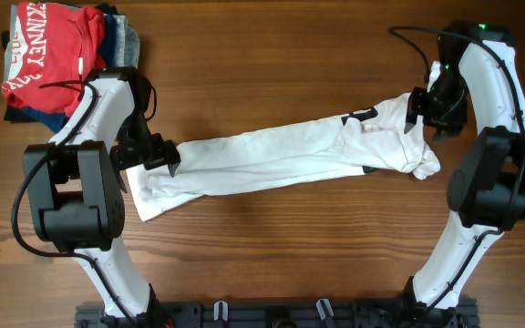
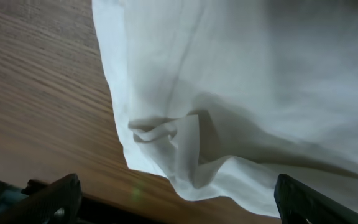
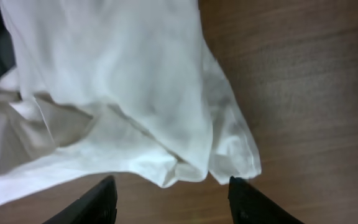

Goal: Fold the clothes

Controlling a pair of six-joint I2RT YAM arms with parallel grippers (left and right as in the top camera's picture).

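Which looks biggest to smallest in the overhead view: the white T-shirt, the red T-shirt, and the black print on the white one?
1. white T-shirt, stretched long across the table
2. red T-shirt, bunched up, so only part of it shows
3. black print, just a small patch visible

I see my left claw [image 2: 182, 200] spread wide, one dark fingertip at each lower corner. Ahead, the white T-shirt's [image 2: 260, 93] rumpled edge lies creased on the wooden tabletop [image 2: 36, 93].
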